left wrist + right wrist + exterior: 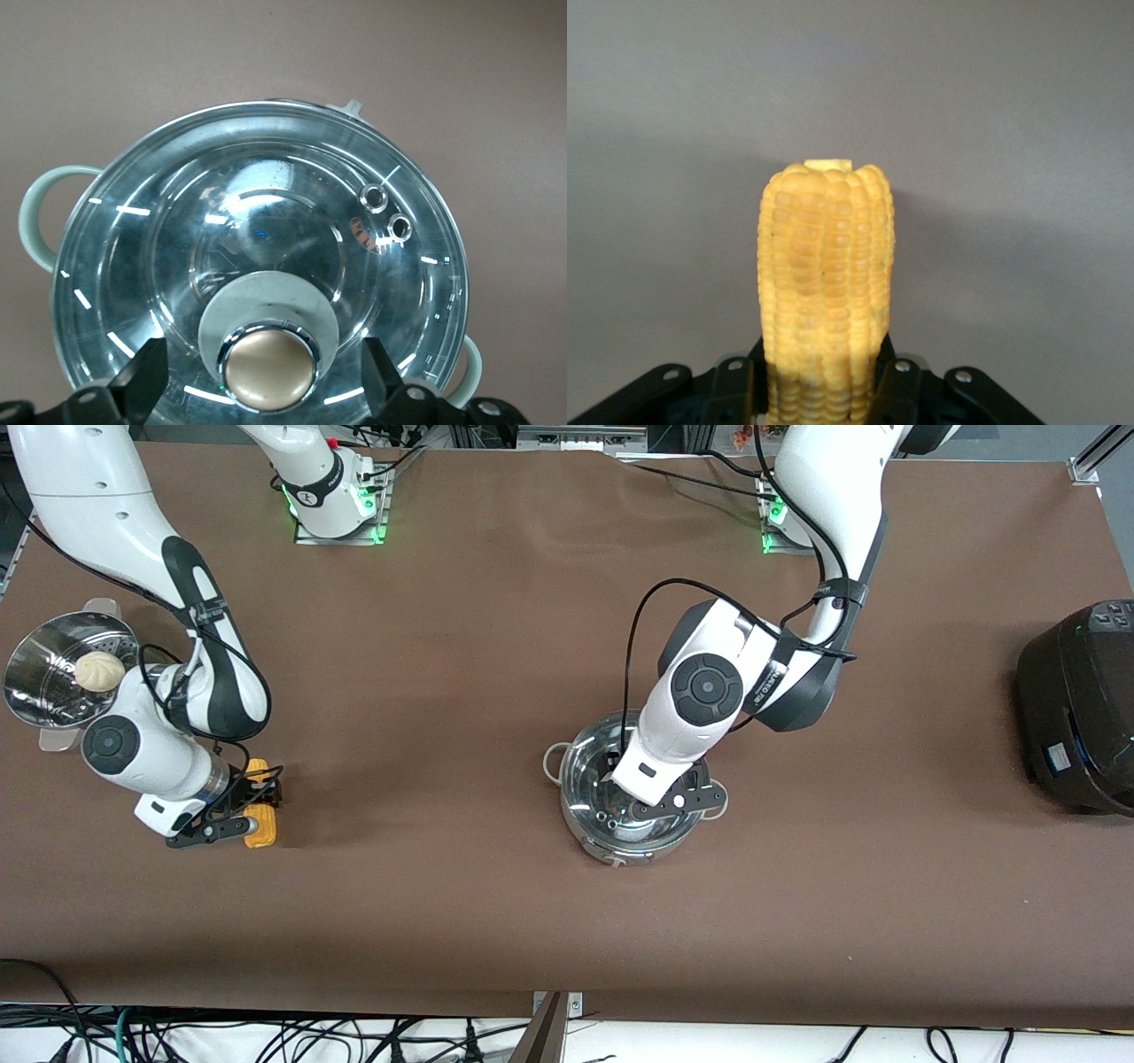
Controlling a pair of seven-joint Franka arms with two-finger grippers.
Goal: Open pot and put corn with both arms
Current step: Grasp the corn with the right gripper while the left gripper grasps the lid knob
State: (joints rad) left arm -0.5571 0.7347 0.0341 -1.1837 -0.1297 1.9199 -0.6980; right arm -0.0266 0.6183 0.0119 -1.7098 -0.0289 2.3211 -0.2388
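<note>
My left hand (pixel 671 802) hangs low over the pot (pixel 631 797), which stands on the brown worktop (pixel 496 691) about midway along it and rather toward the front camera. The clear glass lid (pixel 257 266) sits on the pot, closing it. In my left wrist view the two fingers (pixel 142 385) stand spread wide, one on each side of the lid's round brass-coloured knob (pixel 267 370), and neither pad touches the knob; I have hold of nothing there. Two small holes show in the glass near the rim, and the pot's pale loop handles (pixel 40 217) stick out at either side.

My right hand (pixel 232 808) is down at the worktop toward the right arm's end, closed around the corn (pixel 260 815). In my right wrist view the fingers (pixel 899 390) press against both sides of the cob (pixel 826 292) at its near end, and the kernelled length juts out away from the wrist, ending in a pale stub. I cannot tell whether the cob rests on the worktop or is lifted just clear of it.

Farther from the front camera than the corn, at the same end, a steel steamer bowl (pixel 53 655) holds a pale bun (pixel 98 670). A large black cooker (pixel 1076 708) stands at the left arm's end, well apart from the pot.
</note>
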